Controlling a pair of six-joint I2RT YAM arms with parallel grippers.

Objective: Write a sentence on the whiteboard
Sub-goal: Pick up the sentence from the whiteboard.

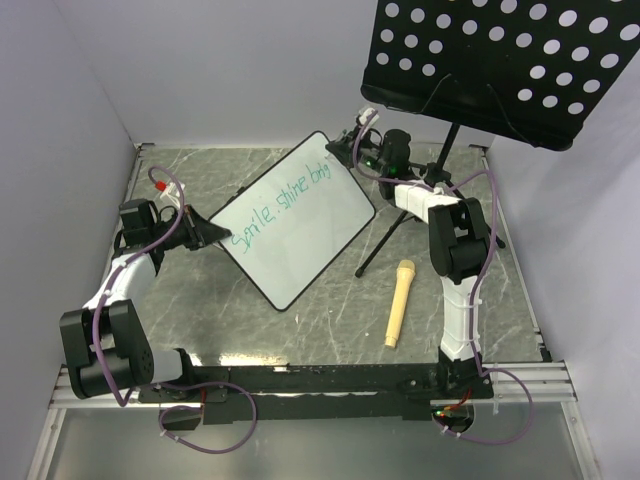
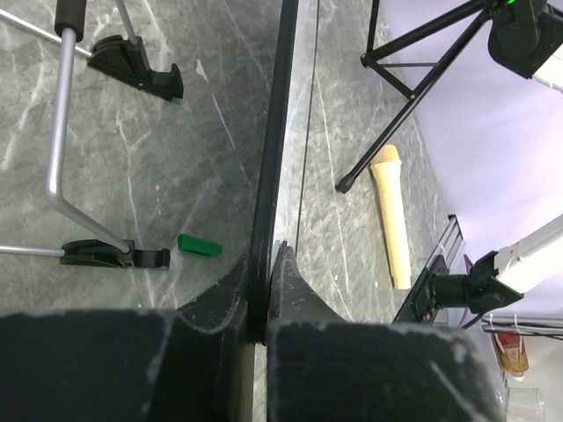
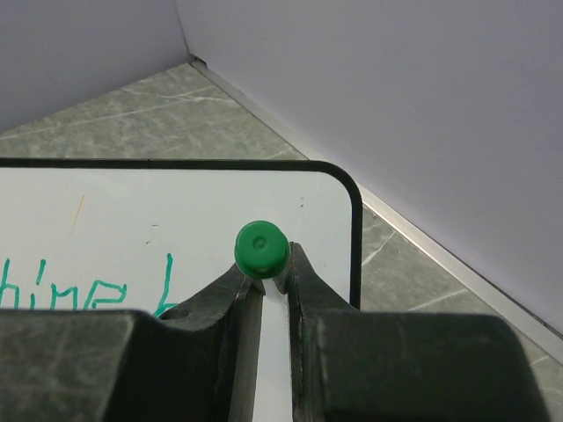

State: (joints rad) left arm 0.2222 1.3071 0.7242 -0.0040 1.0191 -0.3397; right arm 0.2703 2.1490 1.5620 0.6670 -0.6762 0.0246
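Note:
The whiteboard (image 1: pixel 292 262) stands tilted at the table's middle, and the teal sentence (image 1: pixel 280 206) on it reads about "Smile, shine brig". My left gripper (image 1: pixel 213 235) is shut on the board's near left edge. In the left wrist view the jaws (image 2: pixel 266 257) pinch the thin black frame (image 2: pixel 277 132) edge-on. My right gripper (image 1: pixel 347 149) is over the board's far right corner, shut on a green marker (image 3: pixel 261 249) seen end-on. Below it lie the white surface (image 3: pixel 132 211) and the letters "hine b" (image 3: pixel 97 294). The marker's tip is hidden.
A black perforated music stand (image 1: pixel 510 60) rises at the back right, its tripod legs (image 1: pixel 385 245) reaching toward the board. A pale wooden cylinder (image 1: pixel 399 300) lies near the right arm. A green cap (image 2: pixel 199 245) sits under the board by its metal support (image 2: pixel 57 132).

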